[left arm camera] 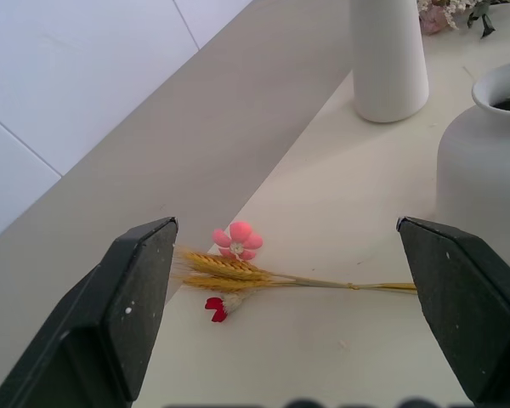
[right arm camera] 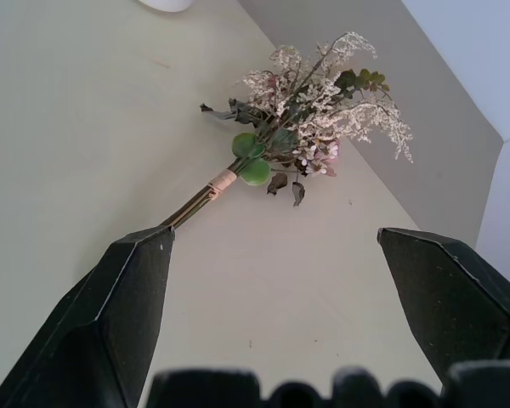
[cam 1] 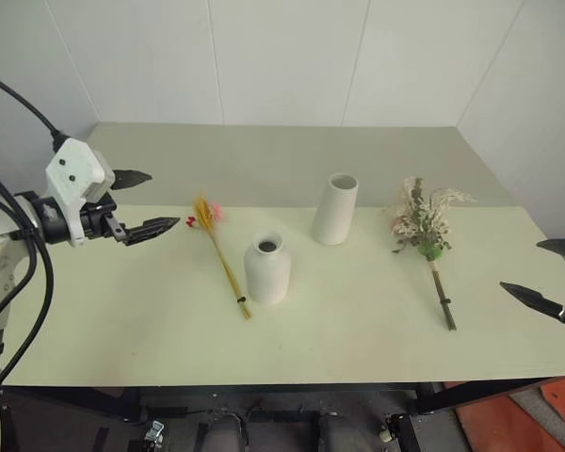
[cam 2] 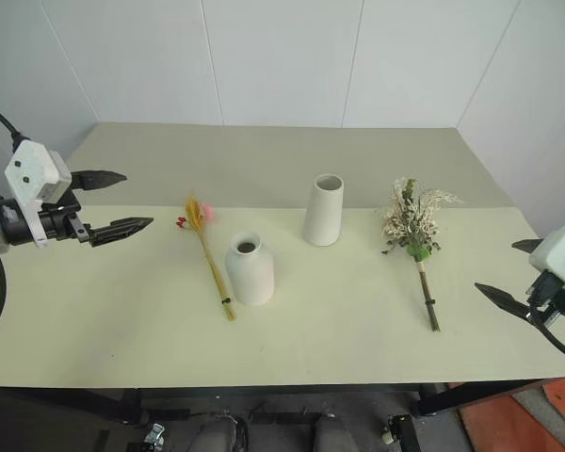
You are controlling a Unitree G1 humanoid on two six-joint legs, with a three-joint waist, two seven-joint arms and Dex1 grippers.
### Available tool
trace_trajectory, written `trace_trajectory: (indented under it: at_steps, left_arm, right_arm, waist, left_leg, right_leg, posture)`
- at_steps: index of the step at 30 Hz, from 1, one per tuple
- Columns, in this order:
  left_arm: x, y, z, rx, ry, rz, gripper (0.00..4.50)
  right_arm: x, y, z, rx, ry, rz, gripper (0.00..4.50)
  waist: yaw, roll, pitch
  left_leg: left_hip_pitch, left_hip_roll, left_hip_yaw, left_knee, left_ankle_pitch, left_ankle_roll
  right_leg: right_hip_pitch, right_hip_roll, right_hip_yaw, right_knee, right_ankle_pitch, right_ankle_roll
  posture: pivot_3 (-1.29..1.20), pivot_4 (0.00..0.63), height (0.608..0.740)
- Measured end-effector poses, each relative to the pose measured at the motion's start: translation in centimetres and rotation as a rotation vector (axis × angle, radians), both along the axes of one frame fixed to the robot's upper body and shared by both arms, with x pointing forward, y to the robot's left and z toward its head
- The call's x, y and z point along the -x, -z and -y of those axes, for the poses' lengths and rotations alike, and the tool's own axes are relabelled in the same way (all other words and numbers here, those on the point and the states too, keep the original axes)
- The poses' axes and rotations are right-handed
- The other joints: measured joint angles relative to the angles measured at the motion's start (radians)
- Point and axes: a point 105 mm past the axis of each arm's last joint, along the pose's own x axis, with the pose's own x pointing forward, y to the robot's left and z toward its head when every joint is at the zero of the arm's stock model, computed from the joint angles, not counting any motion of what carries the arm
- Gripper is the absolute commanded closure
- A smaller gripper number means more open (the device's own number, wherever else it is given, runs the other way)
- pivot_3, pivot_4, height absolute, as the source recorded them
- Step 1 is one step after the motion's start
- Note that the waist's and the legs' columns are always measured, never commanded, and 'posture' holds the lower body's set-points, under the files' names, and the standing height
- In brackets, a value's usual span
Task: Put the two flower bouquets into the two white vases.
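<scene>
Table (cam 1: 358,330) pale green, seen whole from the head views, with both vases and both bunches on it. Short rounded vase (cam 1: 266,268) near the middle, upright; taller cylinder vase (cam 1: 334,209) just behind and to its right, also upright, the two apart. Slim wheat bunch (cam 1: 218,252) lying flat just left of the short vase, pink and red heads pointing away from the near edge. Fuller bunch (cam 1: 425,226) lying flat well right of the cylinder, stems toward the near edge. Closer detail from the left wrist view: wheat bunch's pink flower and red bud framed between the spread fingers (left arm camera: 132,314). From the right wrist view: cream sprigs, green leaves and tan binding on the fuller bunch. Left gripper (cam 1: 143,201) raised over the table's left side, pointing right toward the wheat heads, jaws wide apart, empty. Right gripper (cam 2: 510,273) at the right edge, pointing inward toward the fuller bunch's stems, jaws likewise spread, holding nothing.
</scene>
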Motion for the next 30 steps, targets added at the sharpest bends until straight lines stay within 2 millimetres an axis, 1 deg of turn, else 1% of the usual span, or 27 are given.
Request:
trace_trajectory:
  at_steps: [9,13,16,18,19,20,22,25,26,28,30]
  left_arm:
    - [0.1,-0.1,0.0,-0.002,0.004,0.009,0.00]
    - [0.2,-0.1,0.3,0.012,0.024,0.001,0.00]
    - [0.4,-0.4,1.1,0.040,0.068,-0.020,0.00]
    - [0.5,-0.7,1.6,0.026,0.087,-0.023,0.00]
    - [0.4,-0.5,1.7,0.005,0.090,-0.035,0.00]
    - [0.3,-0.3,2.1,-0.012,0.102,-0.041,0.00]
    - [0.1,0.2,2.8,-0.033,0.126,-0.057,0.00]
    - [0.0,0.5,3.9,-0.035,0.164,-0.054,0.00]
    - [0.0,0.4,4.1,-0.037,0.172,-0.051,0.00]
    - [0.0,0.5,4.1,-0.043,0.170,-0.050,0.00]
    - [0.1,0.7,4.2,-0.053,0.171,-0.052,0.00]
  right_arm:
    - [-0.3,-0.2,0.2,-0.008,0.006,0.008,0.01]
    - [-1.2,-1.1,-0.1,-0.027,0.023,0.038,0.01]
    - [-2.9,-1.1,-0.9,-0.059,0.058,-0.067,0.01]
    - [-4.0,-1.4,-1.3,-0.089,0.089,-0.096,0.01]
    - [-5.2,-1.4,-1.6,-0.125,0.117,-0.117,0.01]
    - [-5.9,-1.3,-1.8,-0.145,0.137,-0.129,0.01]
    - [-8.2,-0.7,-2.6,-0.225,0.173,-0.171,0.01]
    - [-11.0,1.3,-4.2,-0.303,0.208,-0.256,0.01]
    - [-11.3,1.7,-4.4,-0.304,0.216,-0.276,0.01]
    - [-12.3,2.8,-4.4,-0.321,0.260,-0.331,0.01]
    - [-13.3,3.8,-3.7,-0.350,0.330,-0.361,0.01]
  waist:
    - [0.000,0.000,0.000]
    - [-0.003,0.000,0.000]
    - [-0.007,0.000,0.000]
    - [-0.006,0.000,0.000]
    - [-0.009,0.000,0.000]
    - [-0.009,0.000,0.000]
    - [-0.012,0.000,0.000]
    - [-0.012,0.000,0.000]
    - [-0.012,0.000,0.000]
    - [-0.009,0.000,0.000]
    - [-0.004,0.000,0.000]
  left_leg:
    - [0.000,0.000,0.000,0.000,0.000,0.000]
    - [0.000,0.000,0.000,0.000,0.000,0.000]
    - [0.000,0.000,0.000,0.000,0.000,0.000]
    - [0.000,0.000,0.000,0.000,0.000,0.000]
    - [0.001,0.000,0.000,0.000,0.000,0.000]
    - [-0.001,0.000,0.000,0.000,0.000,0.000]
    - [-0.001,0.000,0.000,0.001,0.000,0.000]
    - [-0.005,0.000,0.000,0.000,0.000,0.000]
    - [-0.007,0.000,-0.001,0.000,0.000,0.000]
    - [-0.011,-0.001,-0.001,0.000,0.000,0.000]
    - [-0.016,-0.001,0.000,0.001,0.000,0.000]
  right_leg:
    - [0.000,0.000,0.000,0.000,0.000,0.000]
    - [0.000,0.000,0.000,0.000,0.000,0.000]
    - [0.000,0.000,0.001,0.001,0.000,-0.001]
    - [-0.001,0.000,0.001,0.000,0.000,-0.001]
    - [-0.001,0.000,0.001,0.000,0.000,-0.001]
    - [-0.002,0.000,0.001,0.000,0.000,-0.002]
    - [-0.002,0.000,0.001,0.000,0.000,-0.003]
    - [-0.005,0.001,0.001,0.001,0.003,-0.004]
    - [-0.007,0.001,0.001,0.001,0.005,-0.007]
    - [-0.011,0.000,0.001,0.001,0.006,-0.008]
    - [-0.015,0.000,0.001,0.000,0.006,-0.008]
  posture:
    - [0.00,0.150,0.740]
    - [0.00,0.150,0.740]
    - [0.00,0.150,0.740]
    - [0.00,0.150,0.740]
    - [0.00,0.150,0.740]
    - [0.00,0.150,0.740]
    - [0.00,0.150,0.740]
    - [0.00,0.150,0.740]
    - [0.00,0.150,0.740]
    - [0.00,0.150,0.740]
    - [0.00,0.150,0.740]
